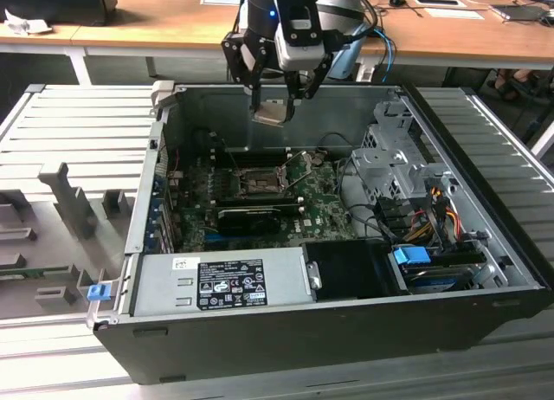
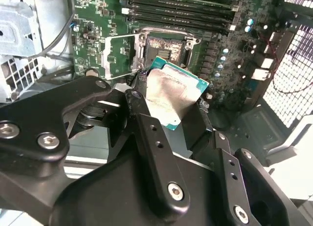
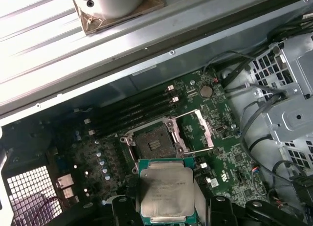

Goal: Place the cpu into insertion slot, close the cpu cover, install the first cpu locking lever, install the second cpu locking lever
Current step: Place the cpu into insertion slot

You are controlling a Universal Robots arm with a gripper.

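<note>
**Pincer (image 1: 273, 108) has a grip, long drop ahead**

Black open computer case (image 1: 286, 331), green motherboard (image 3: 230, 160), square dark metal-rimmed insertion slot (image 3: 153, 145) empty, silvery hinged cpu cover (image 3: 204, 129) flipped open beside it. Small green-edged silver-faced cpu (image 3: 166, 189) is clamped in the pincer well above the slot. If it slips it could land skewed and bend pins. First wrist view shows the line-up, exterior view the height.

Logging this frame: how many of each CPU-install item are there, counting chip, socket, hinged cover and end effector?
cpu: 1
insertion slot, no chip in it: 1
cpu cover, swung open: 1
end effector, shut on the cpu: 1
Total: 4
</note>
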